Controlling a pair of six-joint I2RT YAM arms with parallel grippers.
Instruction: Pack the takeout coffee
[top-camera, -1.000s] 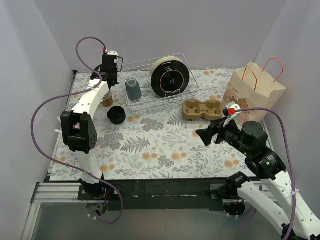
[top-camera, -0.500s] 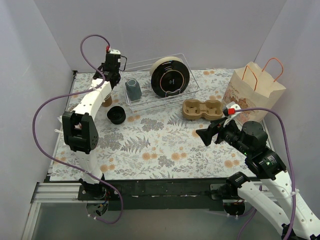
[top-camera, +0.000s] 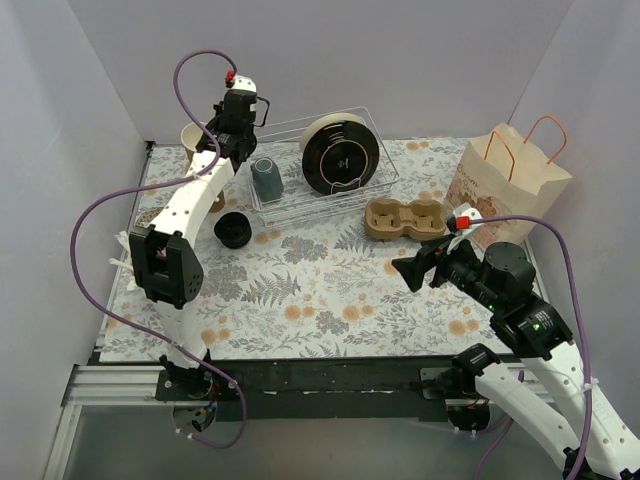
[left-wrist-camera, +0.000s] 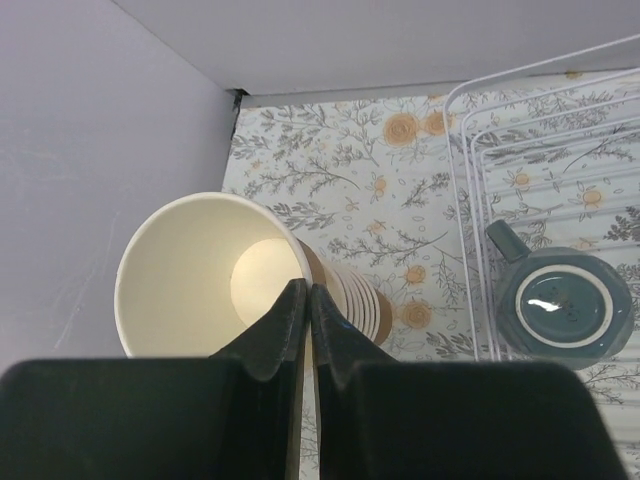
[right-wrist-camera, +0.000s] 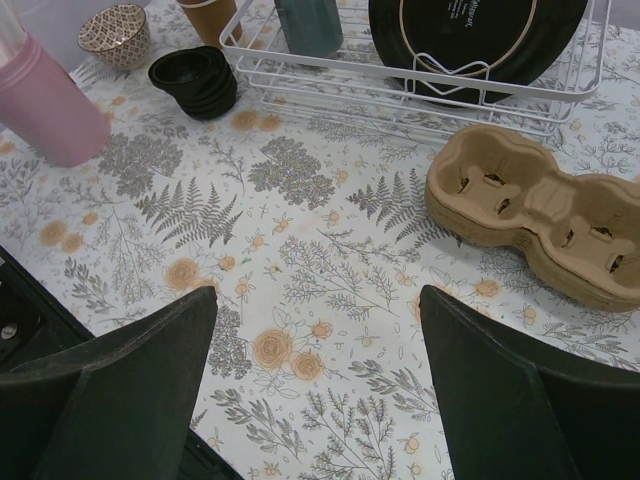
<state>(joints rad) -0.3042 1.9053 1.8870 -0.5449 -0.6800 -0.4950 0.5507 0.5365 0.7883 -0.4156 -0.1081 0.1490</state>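
Observation:
No lidded tan cup is in view. My left gripper (left-wrist-camera: 307, 290) is shut on the rim of a lidless cream paper cup (left-wrist-camera: 200, 270), one finger inside it and one outside. It holds the cup above the stack of paper cups (left-wrist-camera: 358, 302). In the top view the left gripper (top-camera: 213, 140) holds this cup (top-camera: 192, 143) high at the back left, near the wall. A stack of black lids (top-camera: 232, 230) lies on the floral mat and also shows in the right wrist view (right-wrist-camera: 195, 80). My right gripper (top-camera: 408, 270) is open and empty above the mat (right-wrist-camera: 318, 300).
A wire rack (top-camera: 375, 185) holds a black plate (top-camera: 342, 153) and a grey-blue mug (top-camera: 266, 178). A kraft cup carrier (top-camera: 405, 218) lies in front of it. A paper bag (top-camera: 505, 185) stands at the right. A pink cup (right-wrist-camera: 45, 100) and a small patterned bowl (right-wrist-camera: 113, 33) are at the left.
My left gripper has risen and moved slightly back, lifting one cream cup off the stack. The right arm has not moved.

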